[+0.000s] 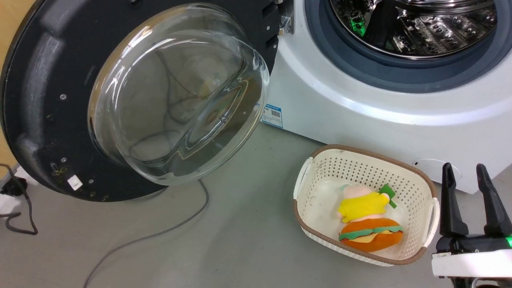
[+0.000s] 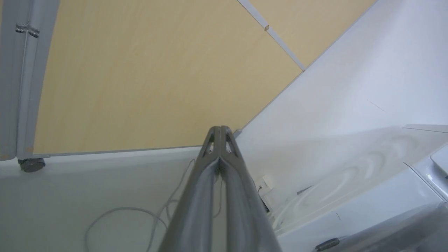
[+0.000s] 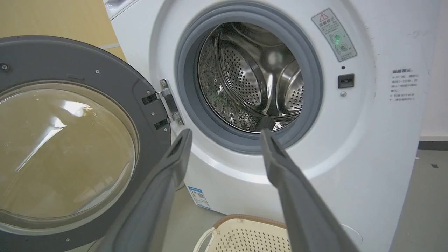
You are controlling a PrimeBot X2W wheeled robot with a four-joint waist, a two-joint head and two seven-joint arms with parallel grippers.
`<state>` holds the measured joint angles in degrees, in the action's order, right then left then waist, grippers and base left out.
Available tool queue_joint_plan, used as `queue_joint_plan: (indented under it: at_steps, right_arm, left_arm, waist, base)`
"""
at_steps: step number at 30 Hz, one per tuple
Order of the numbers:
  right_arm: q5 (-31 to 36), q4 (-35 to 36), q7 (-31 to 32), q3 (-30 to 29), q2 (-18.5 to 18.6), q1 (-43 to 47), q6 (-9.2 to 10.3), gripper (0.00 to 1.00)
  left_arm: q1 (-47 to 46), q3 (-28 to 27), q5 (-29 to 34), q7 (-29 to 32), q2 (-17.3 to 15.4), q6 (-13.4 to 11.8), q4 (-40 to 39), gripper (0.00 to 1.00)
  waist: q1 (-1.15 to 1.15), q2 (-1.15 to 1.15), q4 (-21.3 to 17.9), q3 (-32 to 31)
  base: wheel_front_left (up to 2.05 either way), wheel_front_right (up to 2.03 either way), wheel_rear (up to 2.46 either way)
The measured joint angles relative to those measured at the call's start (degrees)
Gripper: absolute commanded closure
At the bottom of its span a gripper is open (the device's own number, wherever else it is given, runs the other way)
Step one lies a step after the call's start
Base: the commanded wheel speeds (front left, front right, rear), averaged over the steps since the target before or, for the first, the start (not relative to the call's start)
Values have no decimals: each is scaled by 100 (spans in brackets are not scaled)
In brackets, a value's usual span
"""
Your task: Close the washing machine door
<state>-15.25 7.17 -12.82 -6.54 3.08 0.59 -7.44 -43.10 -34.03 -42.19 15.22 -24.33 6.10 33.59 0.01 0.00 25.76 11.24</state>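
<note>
The washing machine door [image 1: 48, 100] stands swung wide open at the left, its black frame around a bulging clear glass bowl [image 1: 180, 92]; the right wrist view has it too [image 3: 115, 84], hinged at the machine's left. The white washing machine [image 1: 360, 112] shows its grey gasket and steel drum [image 3: 252, 80]. My right gripper [image 1: 466, 172] is open at the lower right, in front of the machine and well apart from the door; its fingers [image 3: 168, 175] frame the drum opening. My left gripper [image 2: 219, 130] is shut on nothing, pointing at a tan wall panel beside a white surface.
A cream perforated basket [image 1: 430, 188] with a yellow and orange plush toy [image 1: 368, 224] sits on the grey floor below the machine, just left of my right gripper. A grey cable [image 1: 160, 234] runs across the floor under the door. A black cord [image 1: 16, 200] lies at far left.
</note>
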Motion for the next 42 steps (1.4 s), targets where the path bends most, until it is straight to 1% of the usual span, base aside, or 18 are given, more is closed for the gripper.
queue_joint_plan:
  at_steps: [2, 3, 4, 6, 7, 8, 9, 10, 11, 12, 18, 22, 24, 29, 33, 36, 42]
  right_arm:
    - [-16, 2, -16, -9, 0, -9, 0, 0]
    - [-16, 2, -16, -9, 0, -9, 0, 0]
    - [-46, 4, -46, -14, 0, -40, 0, 0]
    - [-49, 7, -52, -12, -1, -66, 0, 0]
    - [-49, 7, -52, -12, -1, -66, 0, 0]
    - [-56, 9, -77, -1, -1, -67, 0, 0]
    - [-62, 12, -100, 2, -1, -68, 0, 0]
    - [-62, 12, -100, 2, -1, -68, 0, 0]
    - [-94, 27, -125, 16, -1, -81, 0, 0]
    - [-94, 27, -125, 16, -1, -81, 0, 0]
    - [-97, 86, -192, 79, -2, -112, 0, 0]
    - [-96, 97, -192, 86, -2, -112, 0, 0]
    - [-94, 96, -192, 115, -3, -112, 0, 0]
    - [-87, 96, -192, 162, -4, -111, 0, 0]
    - [-87, 97, -192, 112, -4, -110, 0, 0]
    - [-90, 97, -192, 63, -4, -105, 0, 0]
    - [-98, 85, -192, 41, -4, -80, 0, 0]
  left_arm:
    - [-77, 122, -158, 337, -59, 14, 100, 100]
    - [-77, 122, -158, 337, -59, 14, 100, 100]
    - [-94, 274, -343, 637, -94, 19, 134, 100]
    - [-94, 443, -535, 902, -135, 25, 121, 100]
    - [-94, 443, -535, 902, -135, 25, 121, 100]
    - [-93, 611, -789, 1169, -155, 55, 86, 100]
    - [-91, 719, -902, 1301, -164, 63, 52, 100]
    - [-91, 719, -902, 1301, -164, 63, 52, 100]
    - [-81, 865, -1158, 1512, -194, 66, -12, 100]
    - [-81, 865, -1158, 1512, -194, 66, -12, 100]
    - [94, 1234, -1975, 2094, -370, 112, -141, 100]
    - [338, 1575, -2228, 2261, -407, 111, -293, 100]
    - [482, 1761, -2462, 2317, -426, 111, -403, 100]
    - [867, 2101, -2861, 2509, -385, 112, -678, 100]
    - [1234, 2246, -3298, 2621, -344, 111, -1132, 100]
    - [1446, 2281, -3742, 2772, -236, 112, -1502, 100]
    - [1875, 2657, -4060, 3069, -99, 111, -2265, 100]
  waist:
    - [0, 0, 30, 24]
    - [0, 0, 30, 24]
    - [0, 0, 62, 45]
    - [0, 0, 92, 65]
    - [0, 0, 92, 65]
    - [-1, 0, 117, 86]
    - [0, 0, 130, 96]
    - [0, 0, 130, 96]
    - [0, 0, 154, 116]
    - [0, 0, 154, 116]
    - [0, 0, 203, 180]
    - [0, 0, 197, 196]
    - [-1, 0, 203, 196]
    - [-1, 0, 192, 144]
    - [-1, 0, 211, 128]
    - [-1, 0, 256, 104]
    - [-1, 0, 333, 18]
  base:
    - [0, 0, 0]
    - [0, 0, 0]
    - [0, 0, 0]
    - [0, 0, 0]
    - [0, 0, 0]
    - [0, 0, 0]
    - [0, 0, 0]
    - [0, 0, 0]
    - [0, 0, 0]
    - [0, 0, 0]
    - [0, 0, 0]
    - [0, 0, 0]
    - [0, 0, 0]
    - [0, 0, 0]
    - [0, 0, 0]
    - [0, 0, 0]
    - [0, 0, 0]
